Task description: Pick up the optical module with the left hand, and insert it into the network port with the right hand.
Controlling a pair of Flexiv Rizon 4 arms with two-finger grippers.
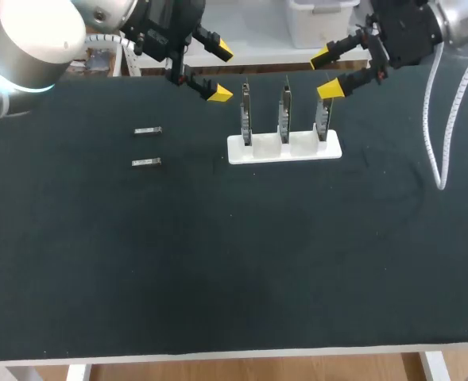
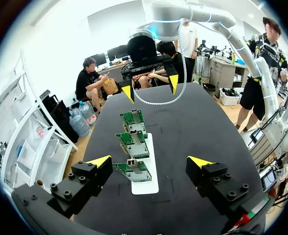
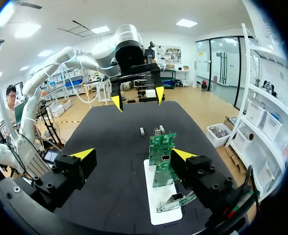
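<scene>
optical modules (image 1: 147,130) on table (image 1: 218,262) | left gripper (image 1: 220,72) spread | right gripper (image 1: 325,73) spread

No legible text or labels.

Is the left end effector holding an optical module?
No, the left end effector hangs open and empty, while both optical modules lie on the table.

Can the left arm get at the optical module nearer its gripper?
Probably yes: the left gripper is open above the mat, and that optical module lies flat in the open, clear of the white board stand.
</scene>
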